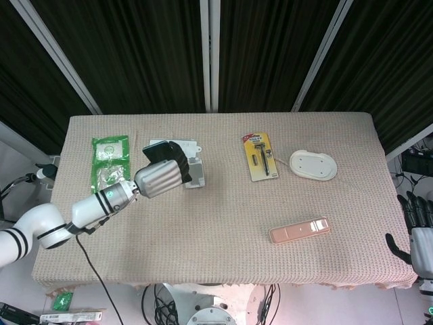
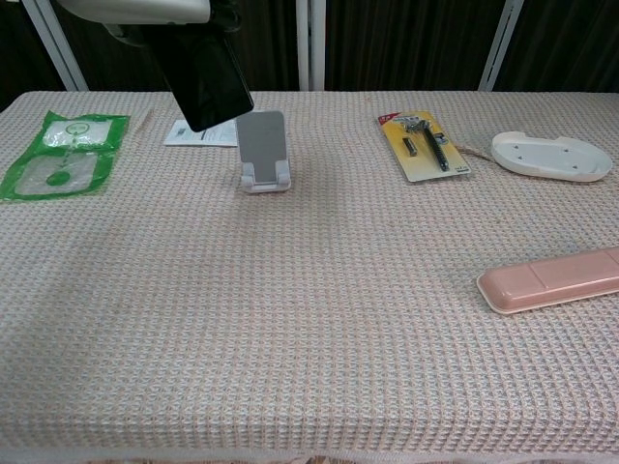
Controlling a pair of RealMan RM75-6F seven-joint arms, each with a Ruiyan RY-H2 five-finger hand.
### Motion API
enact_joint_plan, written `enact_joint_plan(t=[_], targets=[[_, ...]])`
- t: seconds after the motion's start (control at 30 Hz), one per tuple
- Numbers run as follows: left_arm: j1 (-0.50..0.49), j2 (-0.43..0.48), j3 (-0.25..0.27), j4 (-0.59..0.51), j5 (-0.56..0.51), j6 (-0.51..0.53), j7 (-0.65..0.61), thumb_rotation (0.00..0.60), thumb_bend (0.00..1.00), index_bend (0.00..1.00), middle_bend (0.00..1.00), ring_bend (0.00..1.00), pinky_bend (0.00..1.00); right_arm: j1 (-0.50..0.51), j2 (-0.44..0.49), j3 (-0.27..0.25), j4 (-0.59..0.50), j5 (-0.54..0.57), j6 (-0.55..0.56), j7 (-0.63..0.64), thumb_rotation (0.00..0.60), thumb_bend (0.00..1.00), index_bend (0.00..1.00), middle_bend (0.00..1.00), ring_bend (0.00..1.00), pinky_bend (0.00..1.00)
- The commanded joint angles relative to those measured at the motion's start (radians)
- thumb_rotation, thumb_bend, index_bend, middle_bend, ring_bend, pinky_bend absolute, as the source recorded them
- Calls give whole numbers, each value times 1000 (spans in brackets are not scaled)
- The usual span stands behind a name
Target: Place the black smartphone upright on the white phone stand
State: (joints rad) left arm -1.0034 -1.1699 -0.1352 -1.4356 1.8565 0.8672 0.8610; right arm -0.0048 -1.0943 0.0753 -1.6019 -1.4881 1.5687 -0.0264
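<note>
My left hand [image 1: 161,179] holds the black smartphone [image 2: 206,77] in the air, tilted, just left of and above the white phone stand [image 2: 263,151]. In the head view the phone [image 1: 164,152] shows as a dark edge above the hand, and the stand [image 1: 197,172] peeks out to the hand's right. In the chest view only the hand's underside [image 2: 145,9] shows at the top edge. The stand holds nothing. My right hand [image 1: 421,230] hangs off the table's right edge, fingers apart, holding nothing.
A green packet [image 2: 61,154] lies far left, a white card [image 2: 199,133] behind the stand. A razor pack [image 2: 423,145], a white oval tray [image 2: 550,156] and a pink case [image 2: 551,278] lie to the right.
</note>
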Motion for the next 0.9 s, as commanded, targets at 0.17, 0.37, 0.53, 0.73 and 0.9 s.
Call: enact_joint_plan(t=[0.17,0.37,0.53,0.73,0.9], targets=[[-68,-108,-7,85,38,-69,152,600,423,603,606,522,569,-9,-5,-1,15,6,6,20,600,241,0,0,0,0],[-102,-148,14,123,48,-124,181,600,432,607,606,521,564,-21,-1,3,30,19,15,48,600,242,0,0,0,0],[-118,-182,6,145,19,-166,212,600,441,607,606,522,562,-25,-4,2,43,34,3,59,600,242,0,0,0,0],[-135,-215,7,165,-4,-206,242,600,447,608,606,522,562,-29,-8,4,53,40,2,73,600,242,0,0,0,0],[-146,-235,22,197,-8,-216,234,600,449,609,605,522,562,-33,-5,8,66,43,7,93,600,242,0,0,0,0]])
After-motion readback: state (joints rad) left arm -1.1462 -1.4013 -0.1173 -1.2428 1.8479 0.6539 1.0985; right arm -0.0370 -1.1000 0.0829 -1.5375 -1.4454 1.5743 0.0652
